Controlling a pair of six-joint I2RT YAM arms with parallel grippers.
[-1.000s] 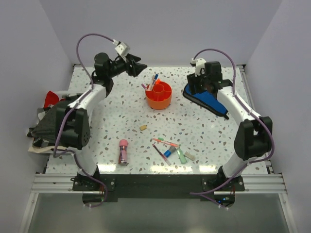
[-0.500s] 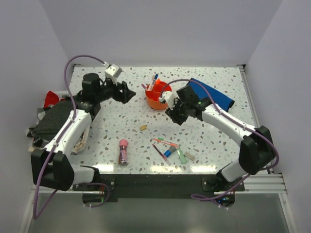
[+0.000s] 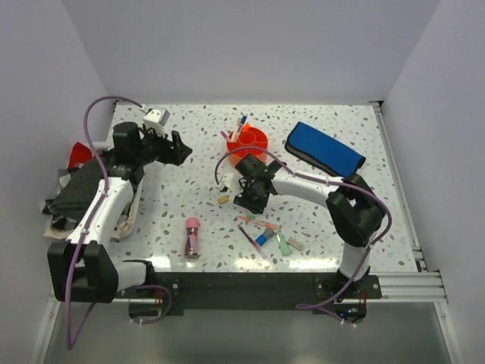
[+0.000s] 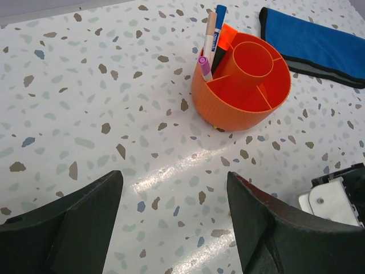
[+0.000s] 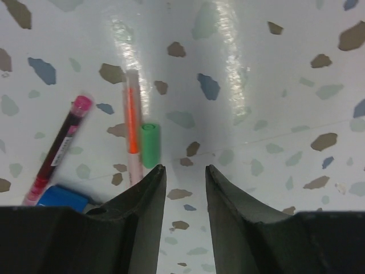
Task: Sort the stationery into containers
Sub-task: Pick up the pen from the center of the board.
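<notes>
**A:** Going for the green marker (image 5: 150, 145) with the right gripper (image 5: 183, 171), by the look of it. Jaws narrowly parted, gripping nothing, only bare counter (image 5: 256, 85) between.

**B:** Off target, though. In the wrist view, lying just above and left of the jaw tips, side by side with the orange pen (image 5: 132, 123). Further left, the pink pen (image 5: 57, 151) and a blue cap (image 5: 57, 200).

**A:** So shift left, widen a little, set the jaws across the marker's short body, then lower. Avoid catching the orange pen as well.

**B:** And the left gripper (image 4: 174, 177)?

**A:** Wide open, empty, at upper left of the overhead frame, facing the orange caddy (image 4: 245, 85) with a few pens standing inside.

**B:** Elsewhere, not yet sorted: beige eraser (image 3: 223, 199) just left of the right gripper, glue tube (image 3: 192, 236) lower left of centre.
</notes>
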